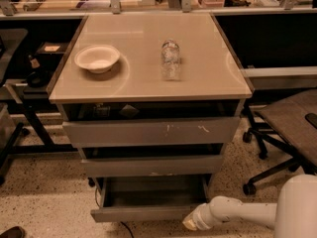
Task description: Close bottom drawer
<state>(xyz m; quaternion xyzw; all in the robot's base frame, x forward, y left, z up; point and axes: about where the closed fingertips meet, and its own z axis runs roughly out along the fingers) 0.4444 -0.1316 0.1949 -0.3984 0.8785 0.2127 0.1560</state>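
The bottom drawer [148,213] sits at 6 o'clock in the view, lowest in the cabinet. It is pulled well out, so its dark, shallow inside lies open below the middle drawer [151,165]. Its long axis runs across the view from 9 to 3 o'clock. Its plain front faces 6 o'clock, so closing it means travel toward 12 o'clock. The gripper [192,222] is low at about 5 o'clock, just beside the right end of that front. It comes in on the pale arm from the 4 o'clock corner. Whether it touches the metal yet I cannot tell, but the jaws are together. The main risk, as I judge it, comes from that off-centre position. A push at the 3 o'clock end rather than the middle could skew the drawer on its runners and jam it part-way. The front has no handle and looks smooth, so a push that isn't aimed straight toward 12 o'clock could let the gripper slide off past the right corner. A hard shove might move the whole cabinet rather than the drawer. That could jolt the bottle [171,59] and bowl [97,58] on the counter [143,83] and send the bottle over. The chair [290,128] at 3 o'clock crowds the arm's side of the cabinet.
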